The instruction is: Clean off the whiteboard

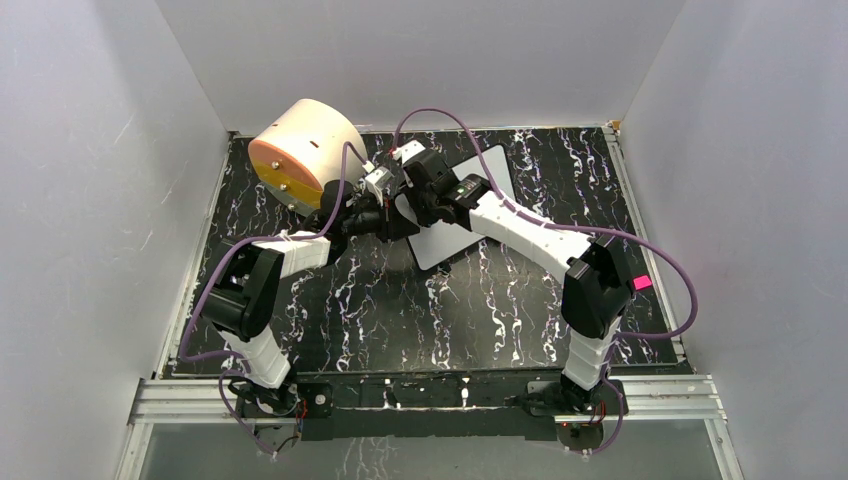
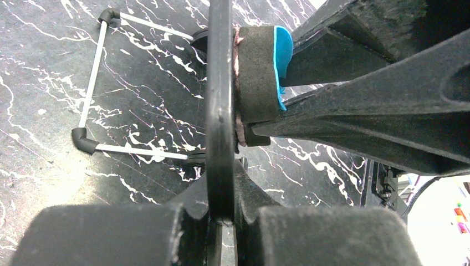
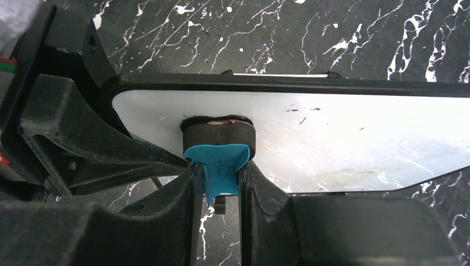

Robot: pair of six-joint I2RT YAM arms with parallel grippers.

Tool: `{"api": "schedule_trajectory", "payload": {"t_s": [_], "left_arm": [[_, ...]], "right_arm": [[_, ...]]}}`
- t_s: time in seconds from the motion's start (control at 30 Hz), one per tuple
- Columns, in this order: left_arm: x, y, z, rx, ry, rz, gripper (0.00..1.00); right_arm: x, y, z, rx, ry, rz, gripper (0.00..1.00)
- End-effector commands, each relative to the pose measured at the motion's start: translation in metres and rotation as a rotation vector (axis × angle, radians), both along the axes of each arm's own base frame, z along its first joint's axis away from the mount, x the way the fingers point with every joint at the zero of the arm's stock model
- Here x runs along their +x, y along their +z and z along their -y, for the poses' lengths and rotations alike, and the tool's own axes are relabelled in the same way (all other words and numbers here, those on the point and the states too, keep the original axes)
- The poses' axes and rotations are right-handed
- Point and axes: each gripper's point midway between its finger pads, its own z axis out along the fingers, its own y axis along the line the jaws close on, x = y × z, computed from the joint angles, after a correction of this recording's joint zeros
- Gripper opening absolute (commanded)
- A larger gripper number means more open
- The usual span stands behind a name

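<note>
The whiteboard [image 1: 462, 232] lies tilted near the middle of the black marbled table, its white face [image 3: 343, 138] carrying a few faint specks. My left gripper [image 1: 392, 222] is shut on the board's left edge; in the left wrist view that edge [image 2: 220, 100] runs as a black bar down into my left gripper [image 2: 221, 213]. My right gripper [image 3: 220, 180] is shut on the blue back of a round black foam eraser [image 3: 219, 134]. The eraser [image 2: 256, 72] is pressed flat on the board's face near the left gripper. My right gripper [image 1: 408, 190] reaches over the board from the right.
A large cream cylinder with an orange face [image 1: 300, 155] stands at the back left, close behind the left arm. The board's white wire legs with black elbows [image 2: 91, 83] stick out behind it. White walls enclose the table; a metal rail [image 1: 430, 395] runs along the front.
</note>
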Motion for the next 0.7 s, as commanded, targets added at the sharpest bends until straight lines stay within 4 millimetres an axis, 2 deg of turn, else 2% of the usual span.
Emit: {"api": "schedule_trajectory", "payload": {"t_s": [0.0,0.13,0.37,0.5,0.67], "left_arm": [[-0.034,-0.005,0.015,-0.001,-0.158,-0.001,0.00],[-0.034,-0.006,0.016,0.000,-0.157,-0.004,0.00],[-0.035,-0.008,0.016,0.002,-0.160,-0.008,0.00],[-0.035,-0.007,0.016,0.001,-0.160,-0.007,0.00],[-0.036,-0.007,0.016,0.005,-0.163,-0.006,0.00]], "right_arm": [[0.019,0.035,-0.031,0.055,-0.007,0.144,0.09],[0.010,0.039,-0.046,0.050,0.027,0.159,0.09],[0.015,0.050,-0.043,0.067,-0.001,0.198,0.09],[0.029,0.034,-0.023,0.038,-0.060,0.166,0.09],[0.050,0.019,0.025,0.049,-0.182,0.117,0.08]]}}
